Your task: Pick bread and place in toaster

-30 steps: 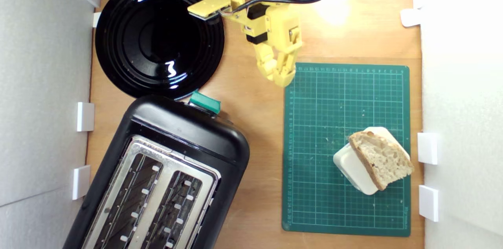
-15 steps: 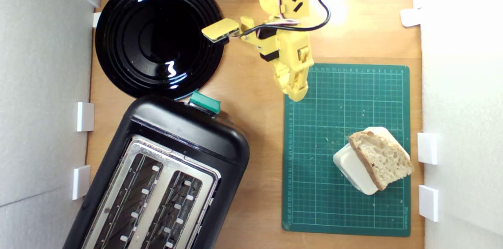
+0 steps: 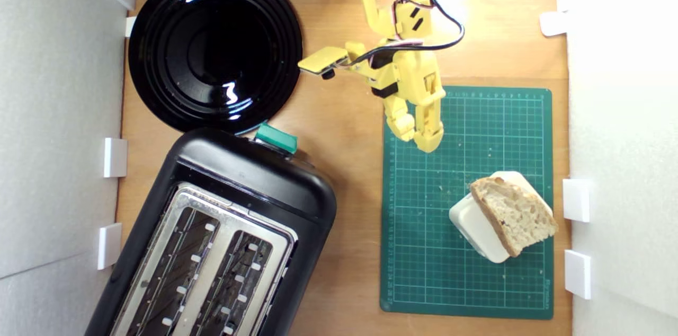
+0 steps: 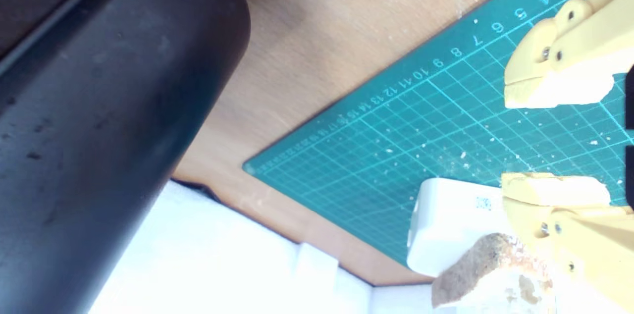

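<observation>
The tool point(image 3: 418, 144), jaws spread and empty, hovers at eleven o'clock of the bread point(image 3: 515, 215) leaning on a white block point(image 3: 475, 227); a careless pinch could topple it.

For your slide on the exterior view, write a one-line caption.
Open yellow gripper hovers over the green cutting mat, short of the bread propped on a white block; toaster waits empty.

The tool point(image 3: 418, 140) hangs parted over the green mat point(image 3: 424, 272), apart from the bread point(image 3: 516, 214).
</observation>
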Tool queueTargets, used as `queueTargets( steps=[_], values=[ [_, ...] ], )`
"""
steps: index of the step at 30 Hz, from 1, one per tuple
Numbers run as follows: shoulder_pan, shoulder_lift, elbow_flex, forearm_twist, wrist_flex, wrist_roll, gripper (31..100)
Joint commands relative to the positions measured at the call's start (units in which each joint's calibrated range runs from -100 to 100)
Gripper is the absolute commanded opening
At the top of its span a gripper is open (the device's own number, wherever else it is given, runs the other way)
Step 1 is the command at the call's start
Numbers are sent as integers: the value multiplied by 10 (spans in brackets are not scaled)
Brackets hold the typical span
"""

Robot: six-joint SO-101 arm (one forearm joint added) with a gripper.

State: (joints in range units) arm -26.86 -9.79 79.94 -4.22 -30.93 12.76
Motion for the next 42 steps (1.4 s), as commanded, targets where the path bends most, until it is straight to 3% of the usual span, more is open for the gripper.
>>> queueTargets(
  steps=[1,4,7,11,13,18,21,42],
  values=[
    [-17,40,-29,2,-103,-22,711],
    [-36,75,-26,13,-153,-31,715],
    [-50,109,-27,52,-186,-34,716],
    [-56,139,-30,57,-230,-36,720],
    [-56,150,-30,58,-246,-36,752],
    [-56,170,-50,54,-253,-36,915],
    [-55,183,-74,50,-253,-36,961],
    [-59,284,-223,58,-252,-67,965]
  ],
)
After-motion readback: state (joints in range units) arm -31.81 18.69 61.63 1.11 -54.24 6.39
